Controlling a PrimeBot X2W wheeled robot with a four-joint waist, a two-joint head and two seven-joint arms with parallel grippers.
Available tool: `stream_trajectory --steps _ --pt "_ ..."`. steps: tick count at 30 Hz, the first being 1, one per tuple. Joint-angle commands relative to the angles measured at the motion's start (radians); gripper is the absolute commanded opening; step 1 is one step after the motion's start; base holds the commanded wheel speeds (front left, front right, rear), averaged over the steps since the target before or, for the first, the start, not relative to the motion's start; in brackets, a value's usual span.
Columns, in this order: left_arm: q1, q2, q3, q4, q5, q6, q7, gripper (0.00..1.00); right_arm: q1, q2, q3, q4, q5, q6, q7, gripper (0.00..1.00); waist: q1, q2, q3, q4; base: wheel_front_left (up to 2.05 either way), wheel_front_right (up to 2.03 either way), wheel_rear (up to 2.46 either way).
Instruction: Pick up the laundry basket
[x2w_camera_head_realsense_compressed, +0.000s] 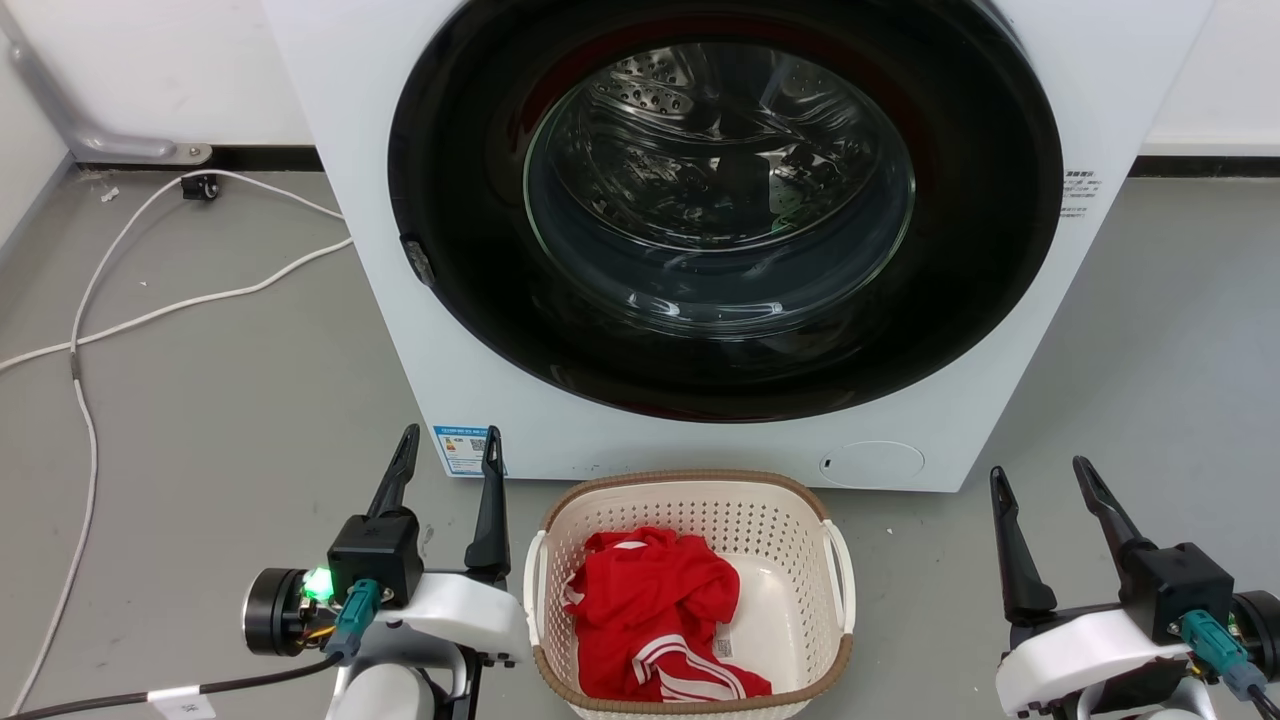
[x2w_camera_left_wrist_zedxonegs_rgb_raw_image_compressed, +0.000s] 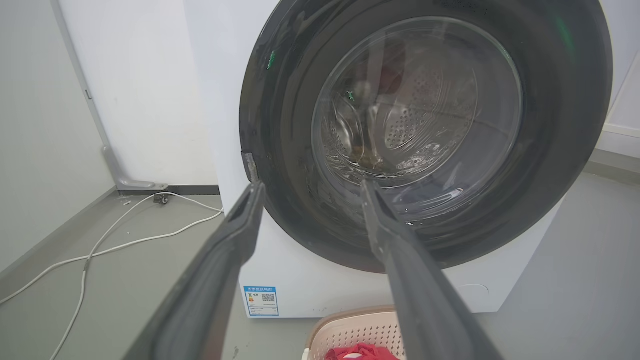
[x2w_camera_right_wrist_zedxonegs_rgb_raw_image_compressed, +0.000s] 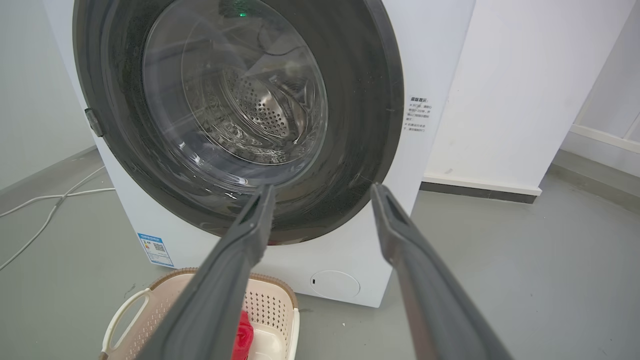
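Observation:
The laundry basket (x2w_camera_head_realsense_compressed: 770, 535) is cream-white and perforated, with a brown woven-look rim and two white side handles. It stands on the floor at the bottom centre of the head view, with a red garment (x2w_camera_head_realsense_compressed: 650, 610) inside. My left gripper (x2w_camera_head_realsense_compressed: 450, 448) is open just left of the basket, its fingers pointing at the washing machine. Further off to the right of the basket, my right gripper (x2w_camera_head_realsense_compressed: 1040, 478) is open too. Both are apart from the basket. The basket's rim (x2w_camera_left_wrist_zedxonegs_rgb_raw_image_compressed: 350, 320) peeks in at the bottom of the left wrist view, and its left handle (x2w_camera_right_wrist_zedxonegs_rgb_raw_image_compressed: 120, 320) in the right wrist view.
A white front-loading washing machine (x2w_camera_head_realsense_compressed: 1010, 400) with a shut dark round door (x2w_camera_head_realsense_compressed: 720, 200) stands right behind the basket. White cables (x2w_camera_head_realsense_compressed: 150, 300) trail over the grey floor at the left. A white wall (x2w_camera_right_wrist_zedxonegs_rgb_raw_image_compressed: 510, 90) stands right of the machine, with open floor in front.

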Motion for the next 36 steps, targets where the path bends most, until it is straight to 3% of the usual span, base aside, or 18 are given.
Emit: stream_trajectory --steps 1,15,23,36 --pt "-0.01 -0.001 0.001 0.003 -0.003 0.005 -0.007 1.0 0.01 0.003 -0.001 -0.003 -0.002 0.0 -0.004 1.0 0.0 0.0 0.0 0.0 0.0 0.0 0.0" --pt "-0.015 -0.001 0.006 0.002 0.0 0.001 -0.007 1.0 0.004 0.003 -0.005 -0.007 0.004 0.0 -0.004 1.0 0.0 0.0 0.012 -0.002 0.0 0.0 0.0" --pt "-0.065 -0.001 0.014 0.029 -0.008 0.0 -0.007 1.0 -0.044 0.003 -0.016 0.009 0.026 0.0 0.004 1.0 0.0 0.0 0.099 -0.008 0.0 0.0 0.0" --pt "-0.229 0.005 0.049 0.308 -0.052 -0.042 -0.003 1.0 -0.225 0.002 0.02 0.234 0.08 0.0 0.063 1.0 0.0 0.0 0.328 -0.051 0.0 0.0 0.0"
